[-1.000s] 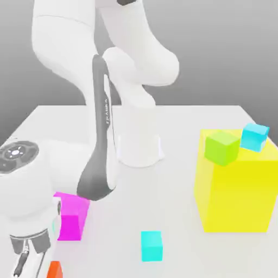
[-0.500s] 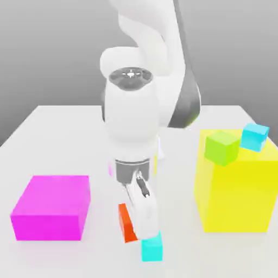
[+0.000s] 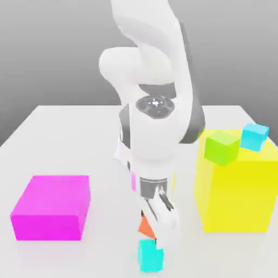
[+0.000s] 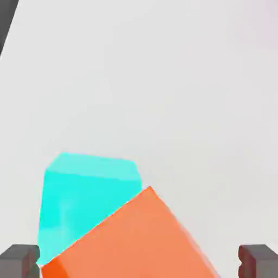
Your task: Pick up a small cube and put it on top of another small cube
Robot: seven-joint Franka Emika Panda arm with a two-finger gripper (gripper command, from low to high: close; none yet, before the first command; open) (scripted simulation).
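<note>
**Orange cube let go above the turquoise one**

The gripper [image 3: 157, 220] stands over the turquoise cube [image 3: 150, 256] near the table's [image 3: 65, 125] front edge, and its jaws are now spread wide; in the hand view the two fingertips [image 4: 19, 259] sit far apart with clear space between them and the orange cube [image 4: 136, 239]. Half a second ago the fingers were clamped on that cube and carrying it upright, just to the exterior view's left of the turquoise one. Now it hangs tilted (one corner pointing down) between the fingers, over the turquoise cube's top; whether the two touch cannot be told. The arm has swung toward the exterior view's right. The magenta block [image 3: 51, 207], the yellow block [image 3: 239, 190], and the green cube [image 3: 221, 147] and sky-blue cube [image 3: 254, 136] on it have not moved.
</note>
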